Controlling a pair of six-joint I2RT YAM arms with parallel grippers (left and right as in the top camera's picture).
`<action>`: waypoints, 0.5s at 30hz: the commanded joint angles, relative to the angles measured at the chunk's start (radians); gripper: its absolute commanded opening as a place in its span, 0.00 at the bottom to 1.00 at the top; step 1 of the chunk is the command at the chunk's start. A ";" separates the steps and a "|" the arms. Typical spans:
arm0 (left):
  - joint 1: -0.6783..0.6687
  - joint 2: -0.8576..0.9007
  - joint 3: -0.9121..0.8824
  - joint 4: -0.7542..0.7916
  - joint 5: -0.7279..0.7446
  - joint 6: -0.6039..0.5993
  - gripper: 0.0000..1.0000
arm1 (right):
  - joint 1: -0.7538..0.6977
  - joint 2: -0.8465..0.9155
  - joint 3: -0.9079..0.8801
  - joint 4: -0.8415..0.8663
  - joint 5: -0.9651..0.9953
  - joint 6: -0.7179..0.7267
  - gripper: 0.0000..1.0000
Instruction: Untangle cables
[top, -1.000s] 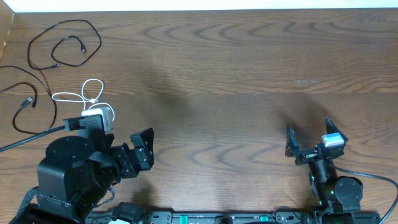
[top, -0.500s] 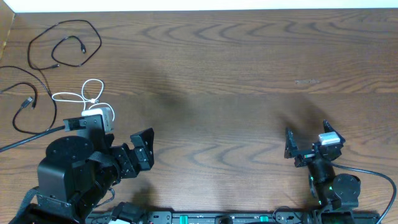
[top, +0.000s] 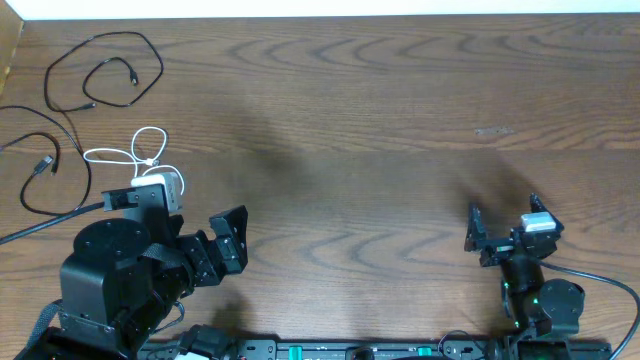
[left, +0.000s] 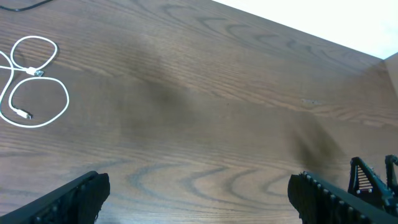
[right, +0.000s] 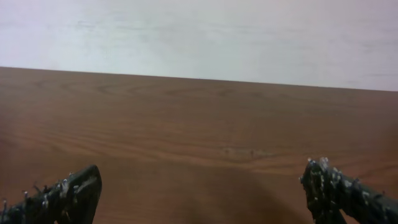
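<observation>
Lying apart, cables (top: 105, 155) sit outside both jaws.

Readable text: none in any of the three views.
Brown wood-grain worktop (top: 380, 120): grain only, no lettering.
Black rail at the near edge of the worktop (top: 350, 351): small green spots, too small to tell whether they are marks or lights.
White block on the left arm's wrist (top: 160, 187): too small to read anything on it.
</observation>
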 joint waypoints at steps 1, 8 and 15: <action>-0.004 0.002 0.000 -0.002 -0.016 -0.009 0.97 | -0.011 -0.006 -0.001 -0.009 0.021 -0.004 0.99; -0.004 0.002 0.000 -0.002 -0.016 -0.009 0.97 | -0.011 -0.007 -0.001 -0.011 0.038 0.043 0.99; -0.004 0.002 0.000 -0.002 -0.016 -0.009 0.97 | -0.011 -0.006 -0.001 -0.014 0.052 0.048 0.99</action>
